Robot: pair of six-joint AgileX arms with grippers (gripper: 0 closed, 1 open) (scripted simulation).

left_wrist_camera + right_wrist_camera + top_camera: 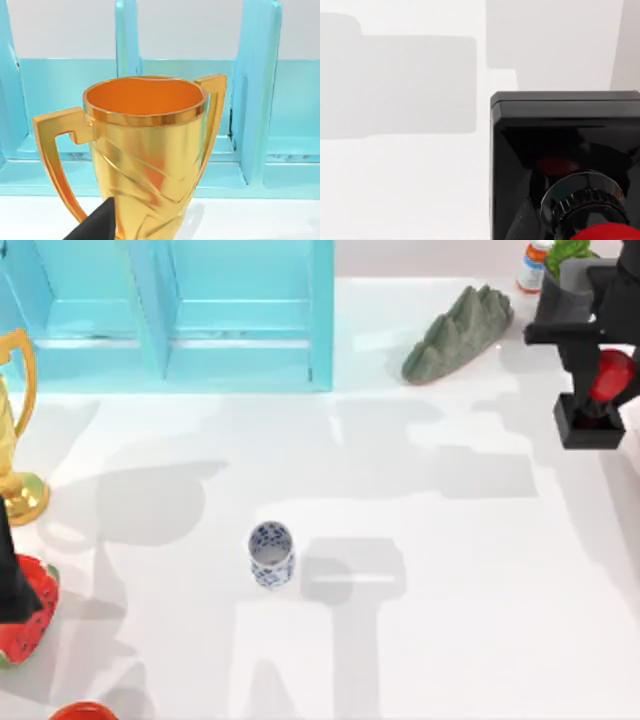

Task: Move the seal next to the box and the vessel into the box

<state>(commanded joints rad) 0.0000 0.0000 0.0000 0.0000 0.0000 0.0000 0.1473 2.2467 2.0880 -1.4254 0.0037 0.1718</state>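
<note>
1. The seal (598,400), a black square block with a red knob, is at the desk's far right edge, about 2 o'clock from the desk's middle, well apart from the box.
2. The right pincer (600,390) is over the seal, its black body covering part of the knob; whether its fingers grip the knob I cannot tell. In the right wrist view the seal's (565,165) glossy black base shows close up against the white desk (405,175).
3. The vessel (271,554), a small white cup with blue flowers, stands upright near the desk's middle, mouth up, at about 7 o'clock from centre.
4. The box (180,315), pale blue with open compartments, lies along the far edge at 11 o'clock.
5. A grey rock (458,332) lies just right of the box.
6. A golden trophy (15,430) stands at the left edge, 9 o'clock; the left wrist view shows the trophy (145,150) before the box (260,100).
</note>
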